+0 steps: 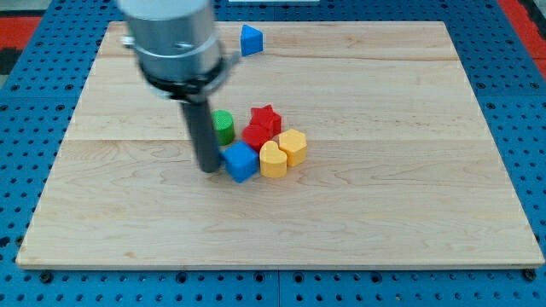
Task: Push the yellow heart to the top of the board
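Observation:
The yellow heart (273, 159) lies near the board's middle, in a tight cluster. A yellow hexagon block (293, 146) touches it on the view's right. A blue cube (241, 161) touches it on the view's left. A red star (266, 119) and another red block (256, 136) sit just above it. A green cylinder (222, 125) stands at the cluster's upper left. My tip (208, 168) rests on the board right beside the blue cube's left side, left of the heart.
A blue triangular block (250, 40) lies near the wooden board's (384, 213) top edge. The arm's grey body hangs over the board's upper left. A blue pegboard surrounds the board.

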